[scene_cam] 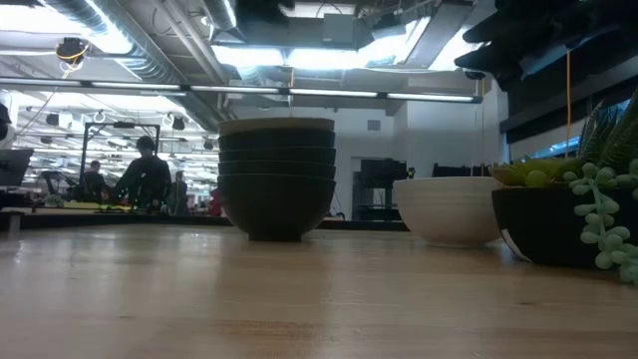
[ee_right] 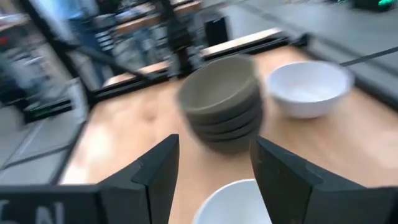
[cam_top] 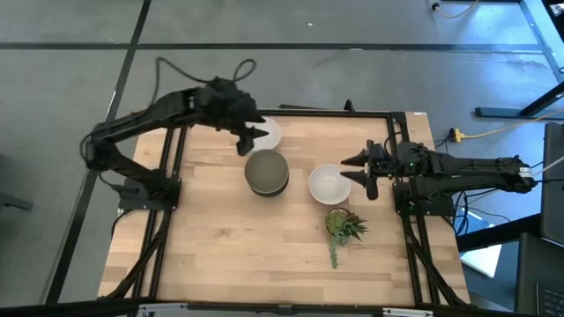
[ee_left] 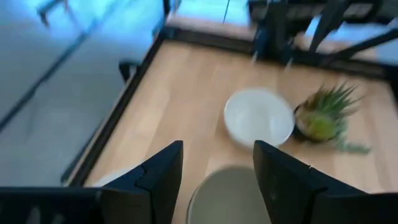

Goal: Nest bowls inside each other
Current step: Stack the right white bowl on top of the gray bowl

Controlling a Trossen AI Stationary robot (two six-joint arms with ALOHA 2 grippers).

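A stack of nested bowls (cam_top: 266, 172) with a grey-beige one on top stands mid-table, seen as dark stacked rims in the low view (scene_cam: 277, 179). One white bowl (cam_top: 330, 183) sits on the table right of the stack. Another white bowl (cam_top: 271, 134) sits near the far edge. My left gripper (cam_top: 251, 139) is open high above the far white bowl. My right gripper (cam_top: 359, 174) is open at the right rim of the nearer white bowl (ee_right: 239, 202), facing the stack (ee_right: 224, 102).
A small potted green plant (cam_top: 344, 224) with a trailing sprig stands just nearer than the right white bowl, dark pot in the low view (scene_cam: 558, 224). The black table frame (cam_top: 167, 167) runs along the edges. Bare wood (cam_top: 229, 255) spreads over the near half.
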